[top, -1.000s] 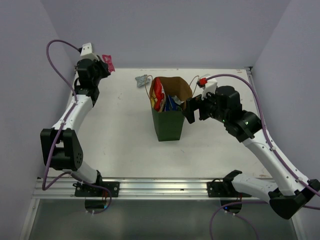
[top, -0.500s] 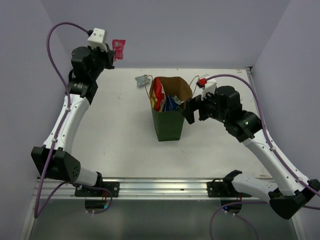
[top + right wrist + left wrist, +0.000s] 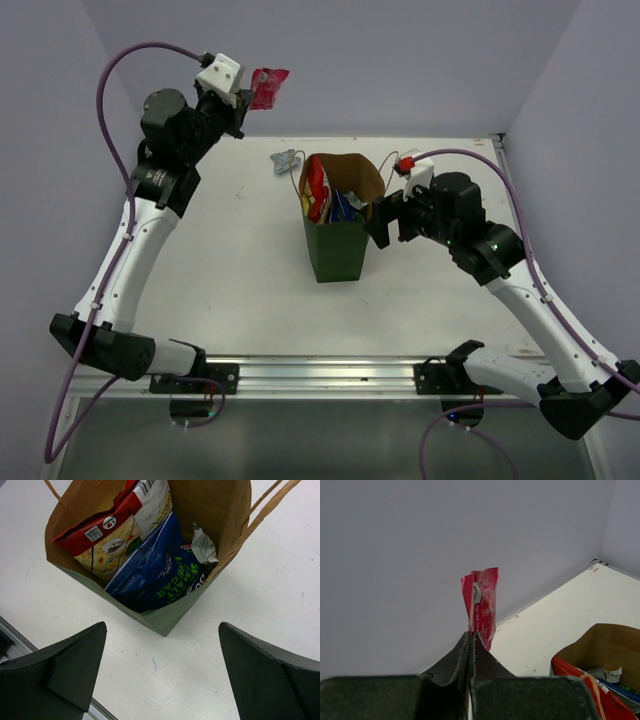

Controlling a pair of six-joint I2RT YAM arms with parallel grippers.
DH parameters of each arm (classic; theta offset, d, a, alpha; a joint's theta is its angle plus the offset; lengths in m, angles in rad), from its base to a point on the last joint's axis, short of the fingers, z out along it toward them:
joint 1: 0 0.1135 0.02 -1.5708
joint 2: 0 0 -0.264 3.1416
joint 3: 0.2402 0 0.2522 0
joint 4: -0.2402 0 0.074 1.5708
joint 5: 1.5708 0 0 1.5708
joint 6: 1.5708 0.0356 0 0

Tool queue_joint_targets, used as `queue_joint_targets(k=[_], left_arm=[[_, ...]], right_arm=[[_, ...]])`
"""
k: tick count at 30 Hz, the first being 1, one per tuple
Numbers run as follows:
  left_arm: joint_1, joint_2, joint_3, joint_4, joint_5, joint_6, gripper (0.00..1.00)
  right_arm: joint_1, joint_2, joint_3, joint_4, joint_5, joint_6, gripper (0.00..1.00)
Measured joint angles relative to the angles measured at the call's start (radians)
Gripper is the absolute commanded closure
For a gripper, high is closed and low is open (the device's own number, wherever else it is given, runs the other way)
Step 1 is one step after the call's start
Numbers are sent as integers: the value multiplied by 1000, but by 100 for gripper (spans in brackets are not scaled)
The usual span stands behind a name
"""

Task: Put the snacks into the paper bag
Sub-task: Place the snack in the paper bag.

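My left gripper (image 3: 248,98) is shut on a pink packet (image 3: 267,86) and holds it high above the table's far left, left of the paper bag. The packet also shows in the left wrist view (image 3: 482,602), pinched between my shut fingers. The dark green paper bag (image 3: 338,250) stands open mid-table and holds the white-red-yellow chip bag (image 3: 115,530), a blue-white packet (image 3: 160,570) and a small silver-grey packet (image 3: 204,544). My right gripper (image 3: 382,222) is open and empty beside the bag's right side. Another silver-grey packet (image 3: 287,160) lies behind the bag.
Lilac walls close the table on the left, back and right. A metal rail (image 3: 300,375) runs along the near edge. The bag's tan handles (image 3: 270,505) stick up at its left and right sides.
My left arm has lifted the pink packet up and to the right, from the far left corner toward the bag. The right arm has not moved.
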Motion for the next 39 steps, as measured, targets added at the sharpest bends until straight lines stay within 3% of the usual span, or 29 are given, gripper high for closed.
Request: queue_joint_targets(k=[12, 23, 39], left_arm=[[-190, 6, 76, -55, -4, 196, 99], [-387, 129, 169, -168, -145, 365, 99], [-454, 240, 198, -283, -206, 432, 99]], right_arm=[[0, -2, 0, 2, 1, 0, 2], [0, -13, 0, 2, 4, 0, 1], [0, -12, 0, 1, 4, 0, 1]])
